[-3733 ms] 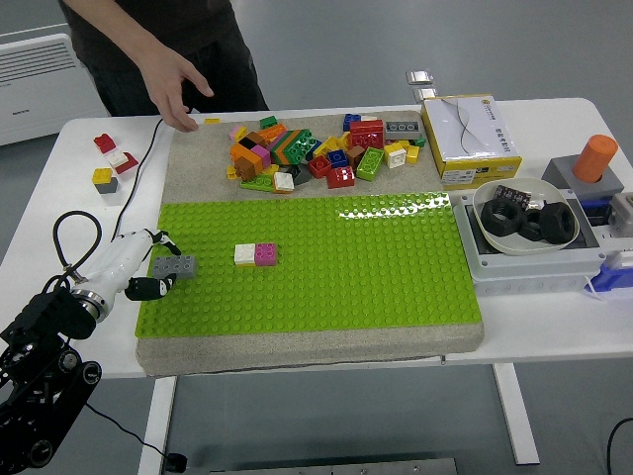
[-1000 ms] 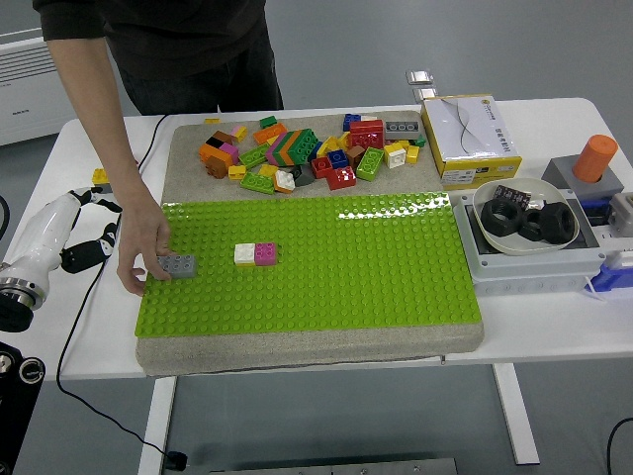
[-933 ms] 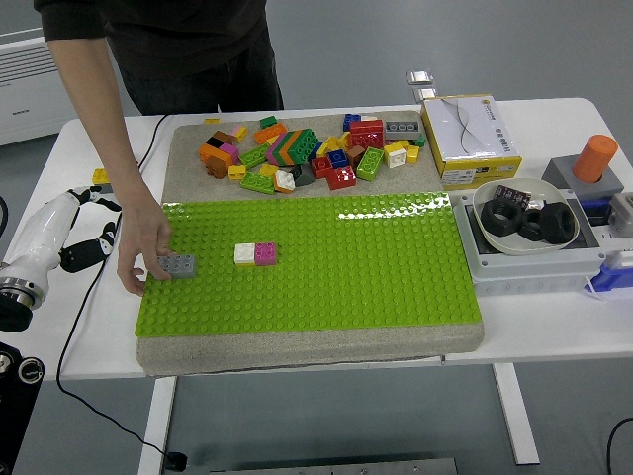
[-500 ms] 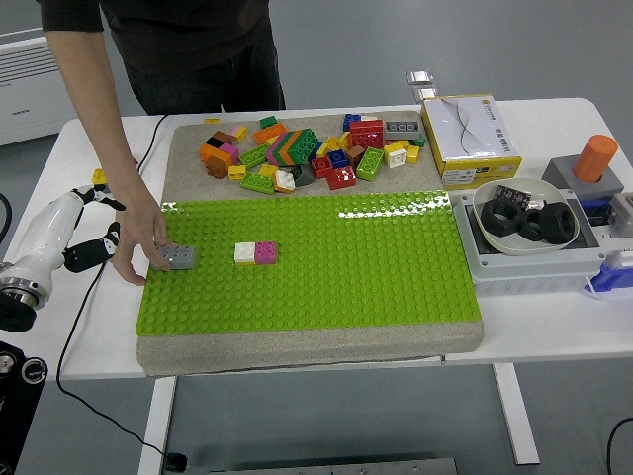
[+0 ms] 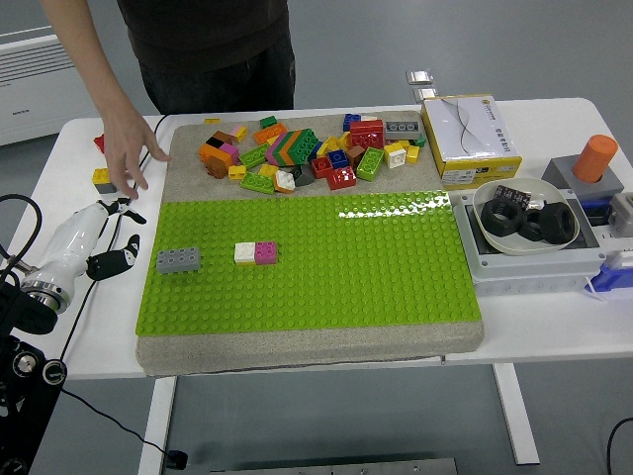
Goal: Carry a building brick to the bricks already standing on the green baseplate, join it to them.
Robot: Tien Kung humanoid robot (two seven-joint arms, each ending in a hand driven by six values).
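Head view, grey two-by-four brick (image 5: 178,259) studs-up on green baseplate (image 5: 326,287), left hand (image 5: 111,237) spread, empty.

White table (image 5: 554,341) on grey floor (image 5: 326,45), white radiator (image 5: 40,74) behind

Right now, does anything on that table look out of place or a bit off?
One thing: the grey brick sits alone near the left edge of the green baseplate, apart from the white and pink bricks it should join. Also, the loose brick pile lies jumbled on the mat behind. Nothing looks spilled or broken.
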